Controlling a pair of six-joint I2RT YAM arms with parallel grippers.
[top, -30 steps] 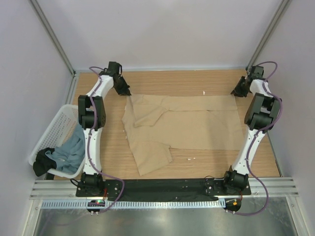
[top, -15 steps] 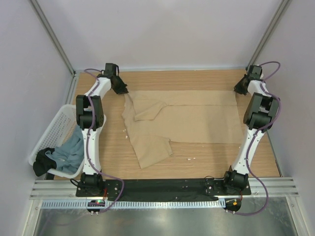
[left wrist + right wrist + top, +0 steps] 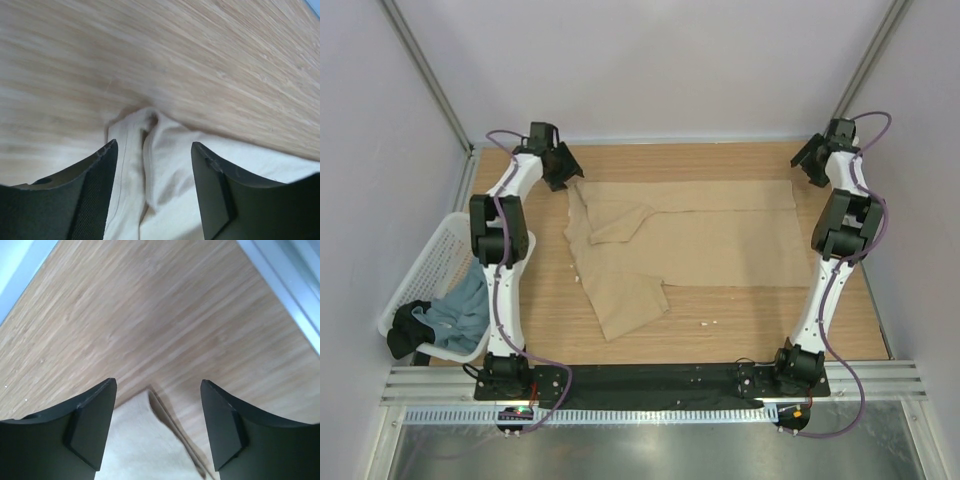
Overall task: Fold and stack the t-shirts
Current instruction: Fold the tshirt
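1. Where pale lilac walls (image 3: 650, 60) close off the far and side edges, the wood-grain counter (image 3: 740, 330) fills the floor of the cell, with slanted metal posts (image 3: 425, 70) at the back corners.
2. The tan t-shirt (image 3: 710, 235) lies spread across the counter's far half, its left part rumpled and one flap trailing toward the near edge.
3. The left gripper (image 3: 152, 150) sits at the shirt's far left corner with its fingers spread and a raised fold of cloth lying loose between them.
4. The right gripper (image 3: 159, 390) hangs over the far right corner, fingers likewise apart.
5. The grey-blue t-shirt (image 3: 460, 310) is bunched in a white mesh basket (image 3: 430, 250) off the counter's left edge.
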